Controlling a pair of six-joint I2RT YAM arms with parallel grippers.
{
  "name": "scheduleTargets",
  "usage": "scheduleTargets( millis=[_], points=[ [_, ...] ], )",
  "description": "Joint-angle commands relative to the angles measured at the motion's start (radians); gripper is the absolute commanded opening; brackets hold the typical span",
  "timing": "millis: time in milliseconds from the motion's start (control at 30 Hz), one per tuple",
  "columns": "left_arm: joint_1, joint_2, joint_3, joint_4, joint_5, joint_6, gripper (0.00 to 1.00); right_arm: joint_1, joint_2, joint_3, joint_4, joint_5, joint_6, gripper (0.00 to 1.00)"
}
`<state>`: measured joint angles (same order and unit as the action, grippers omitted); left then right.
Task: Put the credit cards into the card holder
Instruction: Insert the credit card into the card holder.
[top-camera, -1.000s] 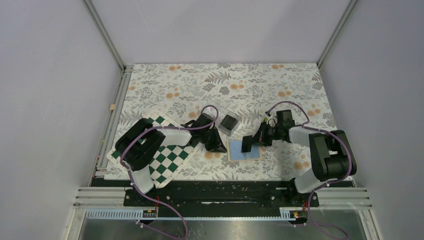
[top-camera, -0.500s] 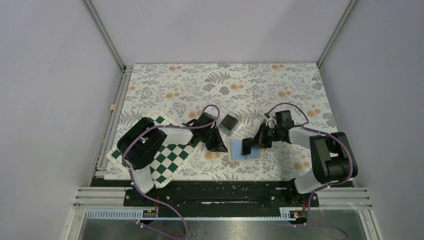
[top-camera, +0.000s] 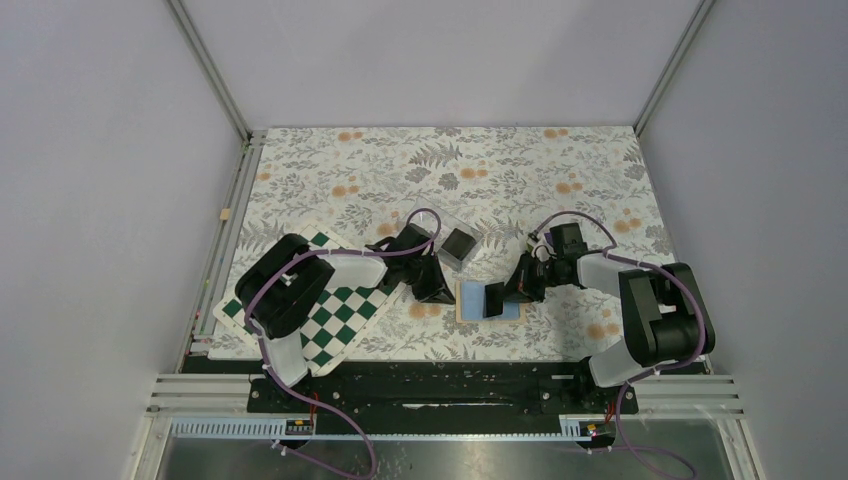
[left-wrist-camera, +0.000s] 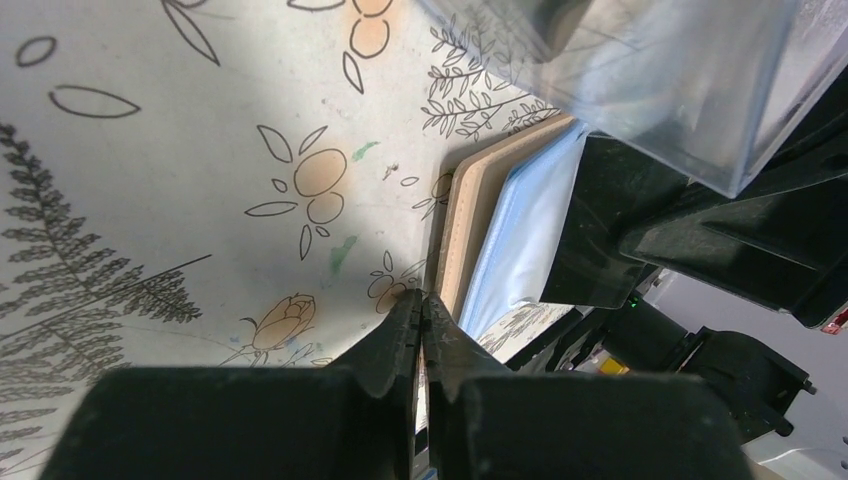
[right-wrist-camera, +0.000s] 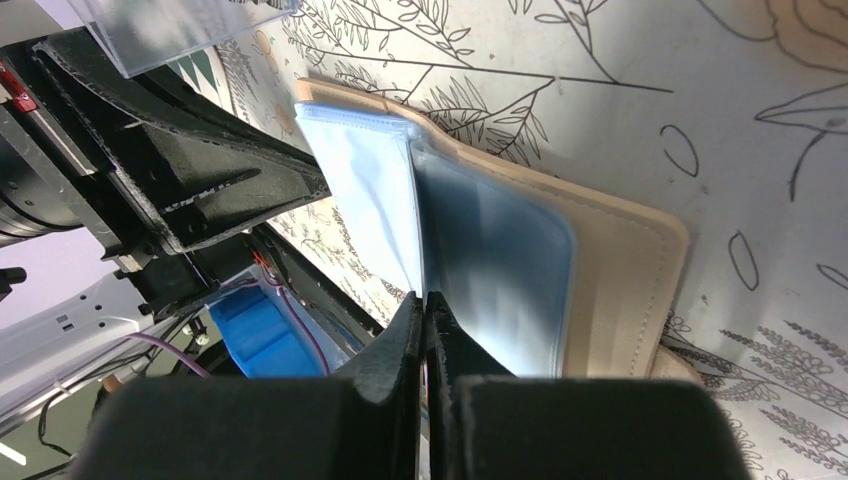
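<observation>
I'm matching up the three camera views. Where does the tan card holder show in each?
Top external: card holder just below centre.
Left wrist: card holder right of centre, blue lining showing.
Right wrist: card holder at centre, lying open.
Shared landmark: the clear plastic box, near it in every view.

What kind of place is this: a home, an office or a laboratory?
Most likely a laboratory robot cell. Plain walls on aluminium posts enclose a floral-covered table, and the left arm and right arm are bolted to a rail at its near edge.
</observation>
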<state>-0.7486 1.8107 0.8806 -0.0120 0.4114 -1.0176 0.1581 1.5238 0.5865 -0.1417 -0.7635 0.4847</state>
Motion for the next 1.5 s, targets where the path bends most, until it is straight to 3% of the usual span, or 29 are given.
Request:
scheduleTargets(
  millis=[0, 567, 933, 1467],
  points=[
    [-0.01, 0.025, 0.032, -0.023, -0.02, 0.029, 0.03, 0.015, 0.037, 0.039, -0.056, -0.023, -0.028, 0.0],
    [-0.016, 0.042, 0.056, -0.053, -0.028, 0.039, 0.03, 0.031, 0.11, 0.066, -0.05, -0.086, -0.014, 0.0],
    [-0.017, 0.047, 0.066, -0.064, -0.028, 0.043, 0.03, 0.089, 0.142, 0.107, -0.111, -0.03, -0.029, 0.0],
    [-0.021, 0.026, 0.077, -0.089, -0.029, 0.045, 0.03, 0.137, 0.07, 0.155, -0.224, 0.138, -0.041, 0.53]
  ],
)
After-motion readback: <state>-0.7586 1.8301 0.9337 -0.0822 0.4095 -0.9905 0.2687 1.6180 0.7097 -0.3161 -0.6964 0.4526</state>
